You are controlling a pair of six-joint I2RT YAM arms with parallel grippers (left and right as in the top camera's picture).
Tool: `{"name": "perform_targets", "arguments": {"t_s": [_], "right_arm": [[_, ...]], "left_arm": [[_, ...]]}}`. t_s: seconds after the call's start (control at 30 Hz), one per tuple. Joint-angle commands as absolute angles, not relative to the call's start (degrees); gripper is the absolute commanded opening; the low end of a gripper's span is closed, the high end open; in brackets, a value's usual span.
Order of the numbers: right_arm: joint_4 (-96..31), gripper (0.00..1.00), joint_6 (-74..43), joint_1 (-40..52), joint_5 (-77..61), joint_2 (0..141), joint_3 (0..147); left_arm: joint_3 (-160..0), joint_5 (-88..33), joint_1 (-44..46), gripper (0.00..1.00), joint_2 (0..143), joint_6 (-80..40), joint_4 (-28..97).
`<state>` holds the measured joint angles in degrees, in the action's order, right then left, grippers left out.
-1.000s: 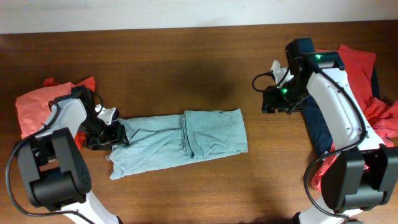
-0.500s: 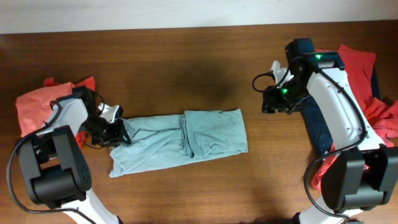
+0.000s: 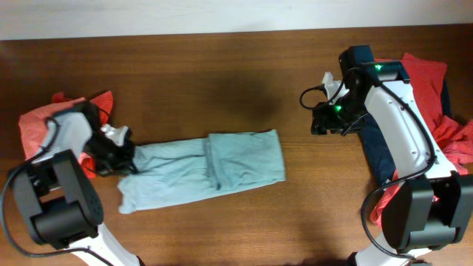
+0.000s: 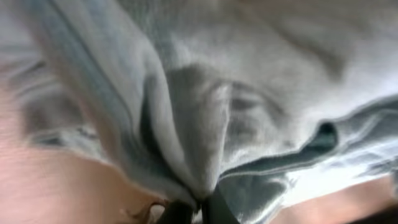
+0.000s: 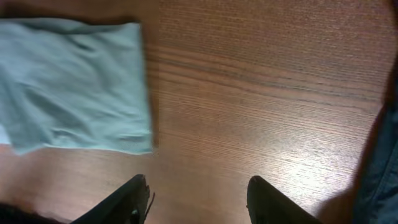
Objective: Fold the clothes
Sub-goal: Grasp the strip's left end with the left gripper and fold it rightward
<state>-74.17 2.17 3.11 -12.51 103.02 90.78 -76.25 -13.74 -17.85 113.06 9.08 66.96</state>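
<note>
Surface [image 3: 222,81]: dark wood, carrying the grey-blue T-shirt [image 3: 222,166], which is lying half folded.
Left hand [image 3: 122,154]: pinching that shirt's left end.
Right hand [image 3: 319,122]: hanging spread and empty, right of the shirt.
Remaining: coral clothes [image 3: 37,125] left of it and navy clothes [image 3: 372,151] right of it are waiting unfolded.

- The setting is judged to be a robotics laboratory bench.
- A dark wooden table [image 3: 222,66] is seen filling nearly the whole overhead frame, with a strip of plain white wall [image 3: 185,15] along the top edge.
- Two white-and-black robot arms are mounted at the bottom edge: the left arm [image 3: 65,137] at lower left, the right arm [image 3: 403,122] at right.
- Green indicator lights [image 3: 379,69] are noted on the right arm, upper right.
- Garments are set out on the table: a pale grey-blue T-shirt [image 3: 207,166] at centre, a coral heap [image 3: 37,122] at the left edge, and a coral and navy heap [image 3: 429,70] at the right edge.
</note>
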Motion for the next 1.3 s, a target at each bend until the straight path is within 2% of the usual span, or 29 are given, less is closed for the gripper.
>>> {"name": "perform_targets", "arguments": {"t_s": [0.0,0.2,0.37,0.53,0.8,1.27], "right_arm": [[-74.3,0.56,2.6,3.4,-11.8,102.5,90.4],[-74.4,0.56,2.6,3.4,-11.8,102.5,90.4],[-74.4,0.57,2.6,3.4,-11.8,102.5,90.4],[-74.5,0.57,2.6,3.4,-11.8,102.5,90.3],[-74.4,0.57,2.6,3.4,-11.8,102.5,90.1],[-73.9,0.57,2.6,3.4,-11.8,102.5,89.0]], "left_arm": [[-85.2,-9.6,-20.9,0.01,112.4,6.9,69.9],[-98.1,-10.1,-21.5,0.01,112.4,7.1,75.9],[-100.3,-11.7,-18.8,0.01,112.4,6.9,80.4],[-100.3,-15.7,-11.2,0.01,112.2,6.5,81.9],[-101.2,-15.2,1.1,0.01,112.2,3.0,81.3],[-109.5,-11.7,14.4,0.01,112.2,-1.0,84.7]]}}
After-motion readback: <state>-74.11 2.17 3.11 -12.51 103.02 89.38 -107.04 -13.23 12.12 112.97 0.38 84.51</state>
